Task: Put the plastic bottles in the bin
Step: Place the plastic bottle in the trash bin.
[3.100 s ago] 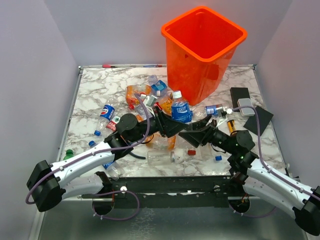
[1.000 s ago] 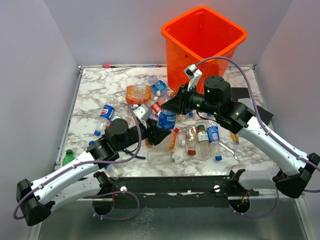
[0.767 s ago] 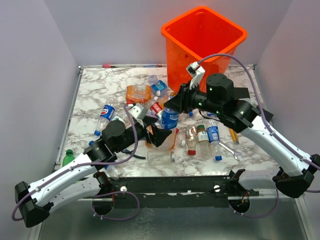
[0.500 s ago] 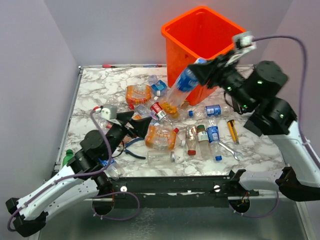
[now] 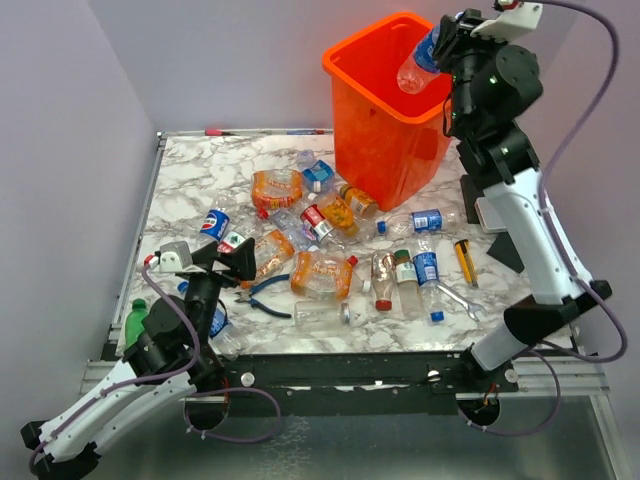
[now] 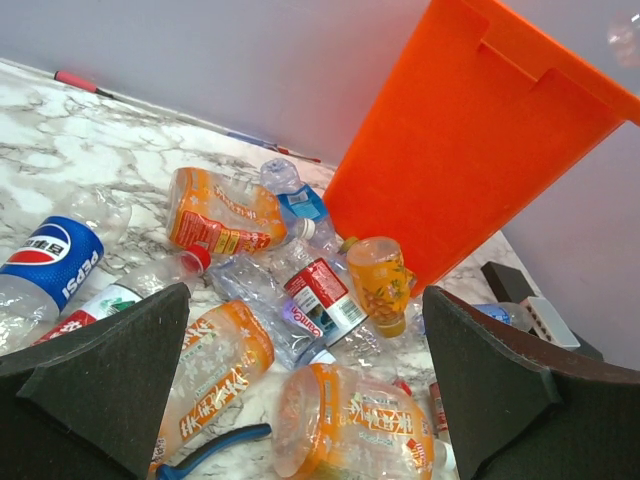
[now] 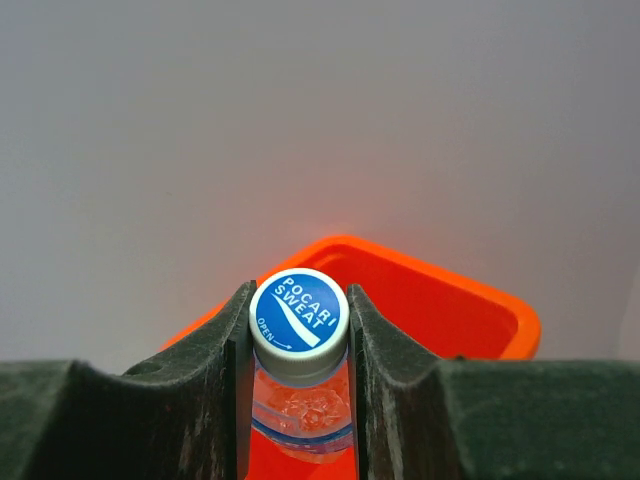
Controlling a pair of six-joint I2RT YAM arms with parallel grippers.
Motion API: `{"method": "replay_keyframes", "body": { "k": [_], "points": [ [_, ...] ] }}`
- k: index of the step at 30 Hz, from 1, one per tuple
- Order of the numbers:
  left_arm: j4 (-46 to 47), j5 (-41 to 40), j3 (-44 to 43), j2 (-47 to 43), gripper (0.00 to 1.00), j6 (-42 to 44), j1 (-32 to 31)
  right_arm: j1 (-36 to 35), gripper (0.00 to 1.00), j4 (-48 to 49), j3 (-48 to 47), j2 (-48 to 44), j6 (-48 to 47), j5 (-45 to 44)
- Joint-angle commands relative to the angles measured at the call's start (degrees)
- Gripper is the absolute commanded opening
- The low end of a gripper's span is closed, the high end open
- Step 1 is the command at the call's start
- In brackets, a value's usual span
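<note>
The right claw (image 5: 443,45) is clamped on the neck of a blue-capped bottle (image 5: 416,68). From the claw, the bottle's long axis runs toward 8 o'clock in the top view. Its base hangs over the mouth of the orange bin (image 5: 380,150), inside the 3 o'clock rim as far as I can judge, so letting go there should drop it in. The left claw (image 5: 226,262) stands wide apart and empty, well above the loose bottles (image 5: 322,275) on the table (image 5: 190,180), well apart from the bin at its 1 o'clock.
</note>
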State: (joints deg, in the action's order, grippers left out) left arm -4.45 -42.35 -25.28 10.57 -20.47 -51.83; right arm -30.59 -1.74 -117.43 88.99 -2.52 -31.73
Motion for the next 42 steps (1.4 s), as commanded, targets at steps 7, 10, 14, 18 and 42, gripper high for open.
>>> {"method": "replay_keyframes", "body": {
  "k": [7, 10, 14, 18, 42],
  "points": [
    [-1.17, 1.27, -1.07, 4.62, 0.99, 0.04, 0.05, 9.62, 0.01, -6.57, -0.69, 8.33, 13.78, 9.33],
    [-1.15, 1.59, -1.09, 4.82, 0.99, 0.03, 0.04, 10.05, 0.03, -8.39, 0.35, 9.53, 16.19, 12.21],
    [-1.26, 1.83, -1.02, 5.13, 0.99, 0.08, 0.02, 10.47, 0.36, -10.34, 0.66, 10.41, 18.02, 16.92],
    [-1.17, 2.35, -1.08, 5.73, 0.99, -0.05, -0.02, 10.46, 0.62, -13.08, -1.71, 10.68, 18.35, 20.26],
    [-1.02, 13.73, -3.49, 20.29, 0.99, 1.04, 0.01, 9.06, 0.68, -18.11, 69.2, -48.07, 30.07, 50.82]
  ]
}}
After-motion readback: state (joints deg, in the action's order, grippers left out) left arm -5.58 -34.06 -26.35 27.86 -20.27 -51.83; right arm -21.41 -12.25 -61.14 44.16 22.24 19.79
